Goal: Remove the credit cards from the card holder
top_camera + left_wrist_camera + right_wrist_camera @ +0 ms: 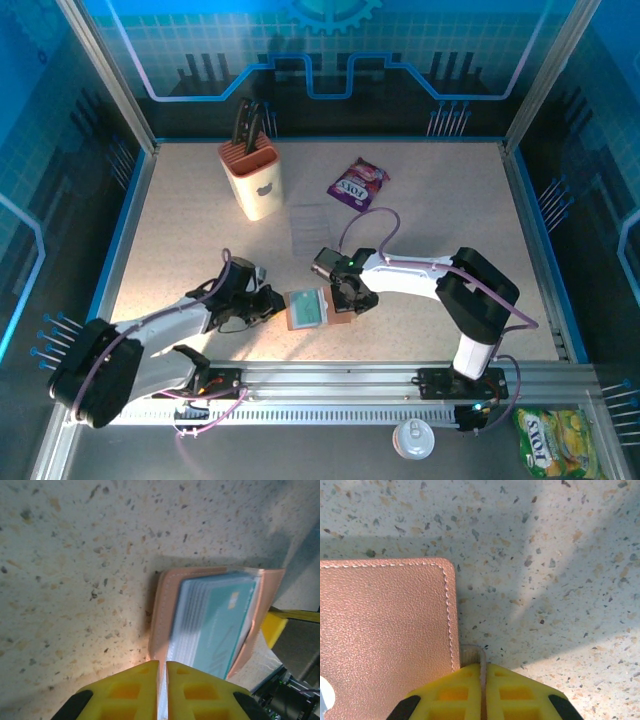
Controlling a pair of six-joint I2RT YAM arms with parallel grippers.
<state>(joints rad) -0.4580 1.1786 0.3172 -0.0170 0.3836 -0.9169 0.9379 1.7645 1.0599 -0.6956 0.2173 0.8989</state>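
Observation:
The tan-brown card holder (pixel 340 318) lies open on the table between my two grippers, its grey-blue clear sleeves (pixel 192 615) facing up. A teal credit card (pixel 222 625) sits in the top sleeve; other cards are hidden beneath it. My left gripper (pixel 162 663) meets the holder's left side (pixel 274 302), fingers slightly open around a thin pale sleeve edge beside the leather cover (pixel 161 605). My right gripper (pixel 483 665) is shut on the holder's clear sleeve edge (pixel 471 654) at the right side (pixel 350 298). The leather back (pixel 385 630) fills the left of the right wrist view.
A knife block (pixel 252 178) stands at the back left, a purple snack packet (pixel 357 183) at the back centre, and a clear plastic tray (pixel 309 228) just behind the holder. The metal rail (pixel 340 385) runs along the near edge.

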